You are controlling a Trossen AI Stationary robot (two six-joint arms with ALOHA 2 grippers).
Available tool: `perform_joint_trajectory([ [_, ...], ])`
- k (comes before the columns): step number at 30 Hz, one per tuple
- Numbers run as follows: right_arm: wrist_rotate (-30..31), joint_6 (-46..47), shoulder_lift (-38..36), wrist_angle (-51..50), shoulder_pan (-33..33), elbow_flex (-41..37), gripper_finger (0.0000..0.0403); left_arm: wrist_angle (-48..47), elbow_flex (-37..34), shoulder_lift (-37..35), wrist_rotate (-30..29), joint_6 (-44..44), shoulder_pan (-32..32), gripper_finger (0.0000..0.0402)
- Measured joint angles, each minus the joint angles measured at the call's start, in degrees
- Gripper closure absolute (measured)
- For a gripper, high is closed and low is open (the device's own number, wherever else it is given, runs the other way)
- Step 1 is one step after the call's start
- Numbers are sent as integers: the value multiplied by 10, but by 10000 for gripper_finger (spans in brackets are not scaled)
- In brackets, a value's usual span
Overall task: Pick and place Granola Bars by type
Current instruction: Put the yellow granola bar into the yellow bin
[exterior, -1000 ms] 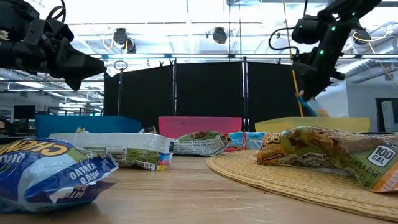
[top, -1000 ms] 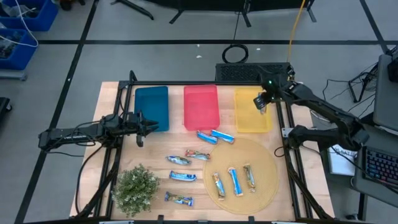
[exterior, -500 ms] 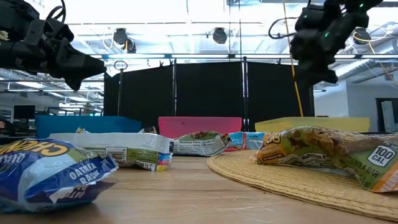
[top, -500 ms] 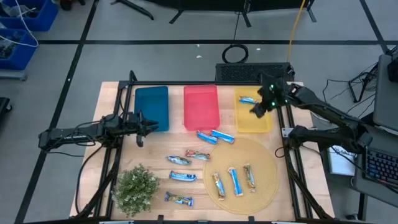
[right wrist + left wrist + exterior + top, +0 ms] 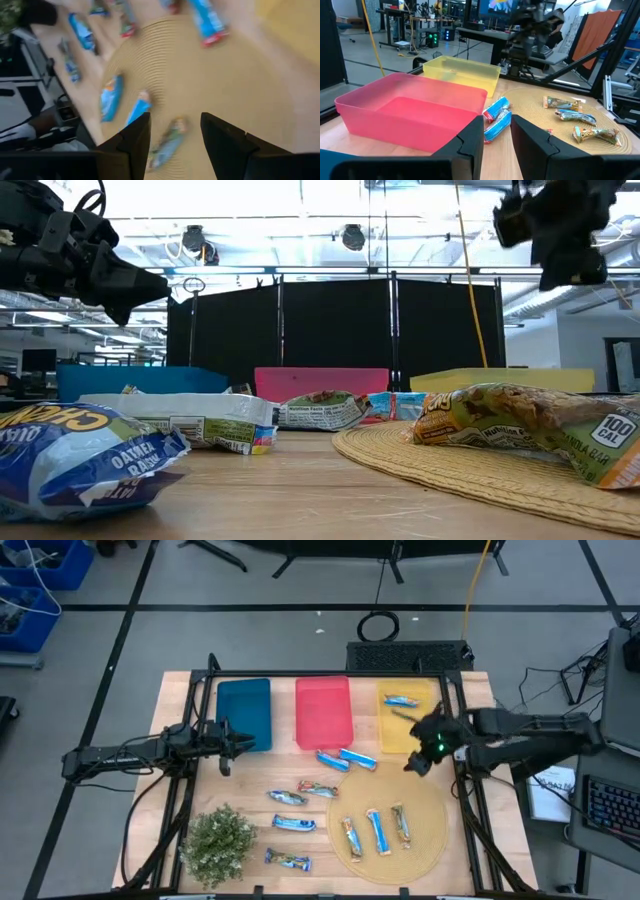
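Note:
Several granola bars lie on the table: two blue ones [image 5: 345, 758] near the red bin [image 5: 323, 710], others [image 5: 295, 823] at mid-table, three [image 5: 377, 830] on the round woven mat [image 5: 425, 840]. One blue bar [image 5: 400, 700] lies flat in the yellow bin [image 5: 405, 735]. My right gripper [image 5: 418, 762] hovers open above the mat's far edge with nothing between its fingers [image 5: 137, 145]. My left gripper [image 5: 232, 745] stands open and empty just off the blue bin's [image 5: 244, 710] near right corner, its fingers [image 5: 470, 142] pointing toward the red bin [image 5: 410, 112].
A green leafy plant [image 5: 218, 843] stands at the near left. The blue, red and yellow bins line the far side. A dark frame [image 5: 465, 800] runs along the table's edges. Bare wood shows between the blue bin and the plant.
My right gripper has let go of a blue bar, which now lies in the far end of the yellow bin. The gripper then swung away from the bin toward the table's near edge and now hangs over the mat's far edge.

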Motion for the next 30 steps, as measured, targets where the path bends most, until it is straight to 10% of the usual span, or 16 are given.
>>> perform_joint_trajectory([
  [12, 112, 225, 163, 38, 264, 0, 239, 0, 0, 0, 0, 0, 0, 298],
  [30, 127, 328, 312, 98, 308, 0, 238, 0, 0, 0, 0, 0, 0, 298],
])
